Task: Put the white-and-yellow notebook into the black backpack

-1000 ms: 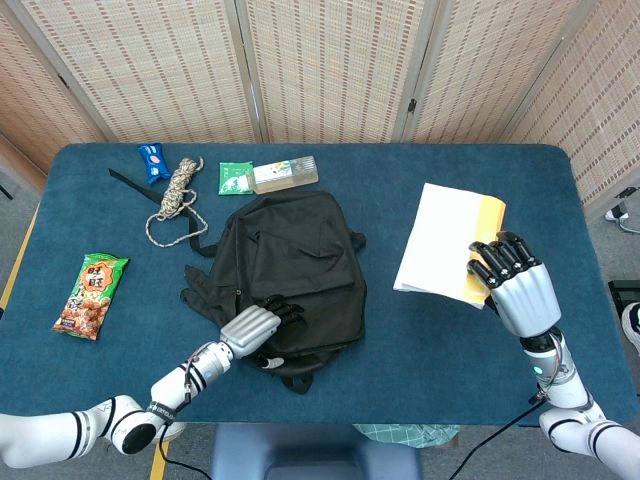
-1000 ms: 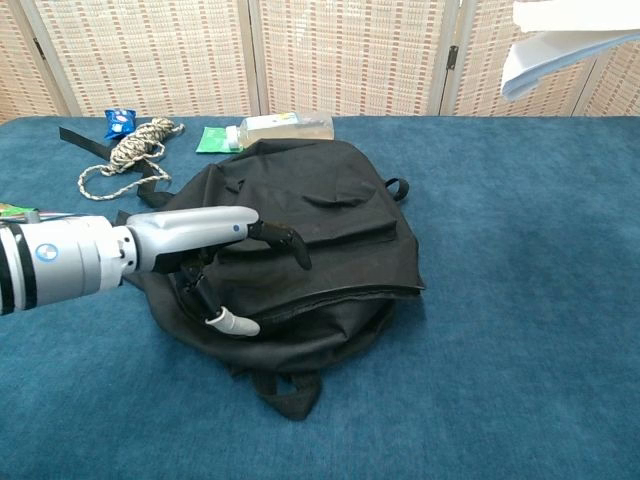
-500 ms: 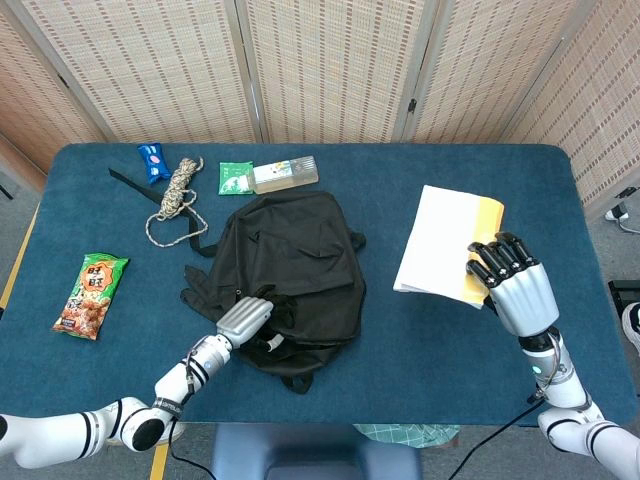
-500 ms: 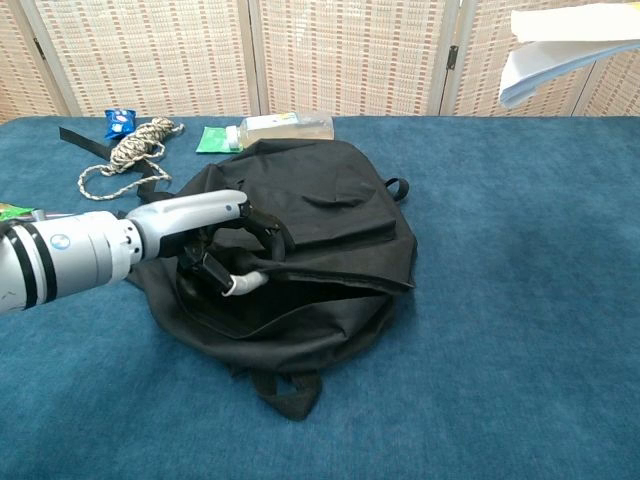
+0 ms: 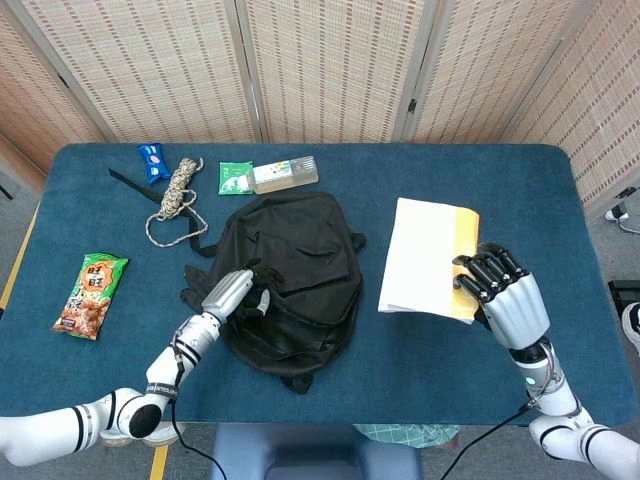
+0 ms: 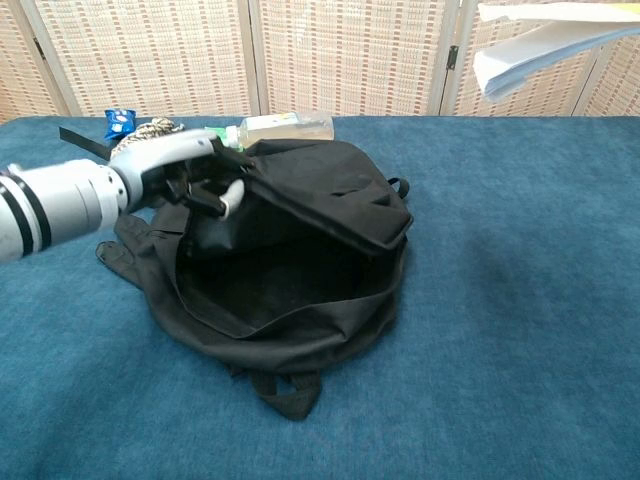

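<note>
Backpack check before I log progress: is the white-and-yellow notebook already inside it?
No: the notebook is held by the right hand in the air beside the black backpack, not inside it.

In the chest view the notebook (image 6: 545,40) is running off the top and right edges, and the right hand (image 5: 497,300) holding it is lying wholly outside that frame. The left hand (image 6: 195,175) is showing its white thumb tip at the backpack (image 6: 300,260) flap it is gripping. The backpack's interior is showing only as dark shadow. The large print on the snack packet (image 5: 92,295) is staying readable in the head view.
</note>
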Available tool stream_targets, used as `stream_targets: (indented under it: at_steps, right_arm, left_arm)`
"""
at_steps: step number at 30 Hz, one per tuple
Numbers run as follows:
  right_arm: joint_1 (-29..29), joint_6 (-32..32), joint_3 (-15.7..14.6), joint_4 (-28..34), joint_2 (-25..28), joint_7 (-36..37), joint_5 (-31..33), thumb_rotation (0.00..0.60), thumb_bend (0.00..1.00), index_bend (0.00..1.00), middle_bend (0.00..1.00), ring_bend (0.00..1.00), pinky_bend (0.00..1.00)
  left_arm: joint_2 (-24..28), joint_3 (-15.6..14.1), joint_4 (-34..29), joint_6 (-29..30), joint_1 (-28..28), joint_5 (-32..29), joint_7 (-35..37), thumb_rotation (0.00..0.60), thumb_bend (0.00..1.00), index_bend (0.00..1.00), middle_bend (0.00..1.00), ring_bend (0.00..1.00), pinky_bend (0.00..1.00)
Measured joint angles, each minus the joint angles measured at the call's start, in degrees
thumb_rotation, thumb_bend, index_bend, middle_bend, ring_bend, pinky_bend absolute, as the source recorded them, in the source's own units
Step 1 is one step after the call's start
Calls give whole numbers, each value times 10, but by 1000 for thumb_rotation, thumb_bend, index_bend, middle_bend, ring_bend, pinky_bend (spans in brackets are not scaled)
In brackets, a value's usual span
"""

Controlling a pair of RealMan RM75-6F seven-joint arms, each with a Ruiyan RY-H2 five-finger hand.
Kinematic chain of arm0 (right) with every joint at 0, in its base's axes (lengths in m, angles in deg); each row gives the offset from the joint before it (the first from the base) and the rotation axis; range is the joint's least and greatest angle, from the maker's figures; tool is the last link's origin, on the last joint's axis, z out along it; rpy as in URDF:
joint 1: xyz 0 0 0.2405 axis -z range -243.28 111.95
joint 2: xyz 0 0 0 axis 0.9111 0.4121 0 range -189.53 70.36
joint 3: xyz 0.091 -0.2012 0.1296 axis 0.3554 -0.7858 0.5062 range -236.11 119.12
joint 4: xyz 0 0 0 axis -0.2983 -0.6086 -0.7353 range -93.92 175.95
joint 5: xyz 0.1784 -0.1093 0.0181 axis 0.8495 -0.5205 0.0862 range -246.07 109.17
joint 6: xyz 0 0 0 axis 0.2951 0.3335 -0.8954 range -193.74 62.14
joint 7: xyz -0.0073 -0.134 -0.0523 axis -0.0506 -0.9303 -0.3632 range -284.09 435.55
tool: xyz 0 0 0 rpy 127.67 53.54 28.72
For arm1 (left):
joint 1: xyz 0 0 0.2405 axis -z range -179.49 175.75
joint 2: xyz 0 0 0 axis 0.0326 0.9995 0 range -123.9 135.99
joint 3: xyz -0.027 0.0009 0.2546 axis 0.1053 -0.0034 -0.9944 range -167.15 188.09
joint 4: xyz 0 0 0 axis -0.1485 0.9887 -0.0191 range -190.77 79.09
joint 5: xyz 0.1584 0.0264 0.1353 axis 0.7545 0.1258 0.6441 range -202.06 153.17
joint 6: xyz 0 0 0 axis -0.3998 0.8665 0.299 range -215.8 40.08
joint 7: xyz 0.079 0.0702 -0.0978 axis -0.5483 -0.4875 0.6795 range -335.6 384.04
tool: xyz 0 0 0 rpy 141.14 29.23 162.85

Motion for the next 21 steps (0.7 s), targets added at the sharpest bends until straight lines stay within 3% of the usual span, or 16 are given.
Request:
stream_targets:
  at_steps: [8,21]
  right_arm:
    - [4,-29,-29,78,4,40,-61,600,468,808,492,504,380]
    - [1,6,-74,135,-11,96,-112,600,469,816,502,509,408]
  left_arm:
    - [37,53,12,-48,35,-126,-1,600,758,608,353,320,98]
    - [50,85,70,-74,121,-351,-79,600,758,608,353,321,95]
